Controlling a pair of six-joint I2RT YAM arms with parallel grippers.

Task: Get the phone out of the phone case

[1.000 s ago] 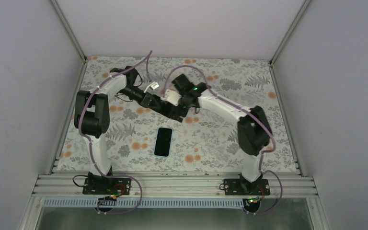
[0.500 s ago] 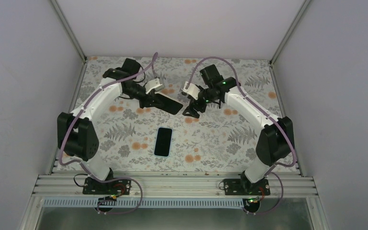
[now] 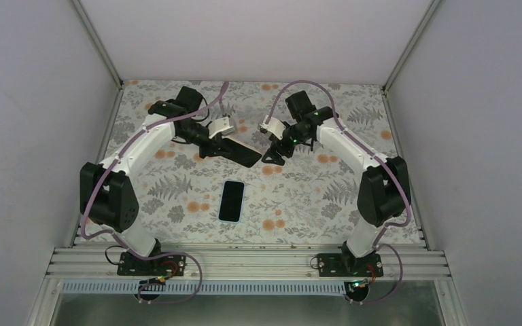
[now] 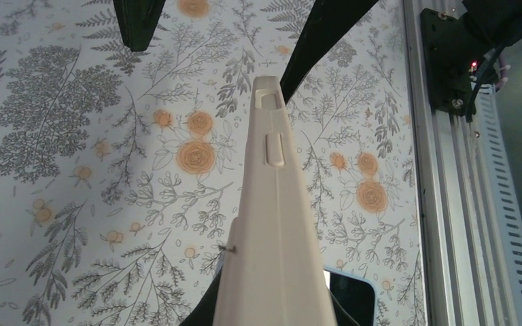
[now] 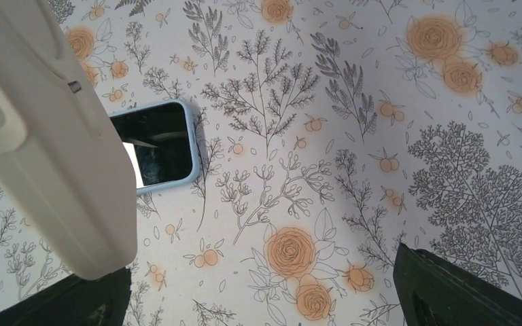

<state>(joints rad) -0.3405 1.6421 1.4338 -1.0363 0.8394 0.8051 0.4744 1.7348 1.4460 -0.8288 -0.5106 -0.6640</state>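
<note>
The phone, black screen with a light blue rim, lies flat on the flowered mat at centre front. It also shows in the right wrist view, and one corner shows in the left wrist view. My left gripper is shut on the phone case, which is dark from above and held above the mat. In the left wrist view the case is cream and edge-on, and it hides part of my left gripper. My right gripper is open and empty, just right of the case's free end. In its own view it hangs over bare mat, the case at upper left.
White walls close in the mat at left, back and right. An aluminium rail with both arm bases runs along the near edge and shows in the left wrist view. The right gripper's dark fingers show at the top of that view.
My right gripper has drawn back to the right. My left gripper keeps the case and has moved up. The phone has not moved.
</note>
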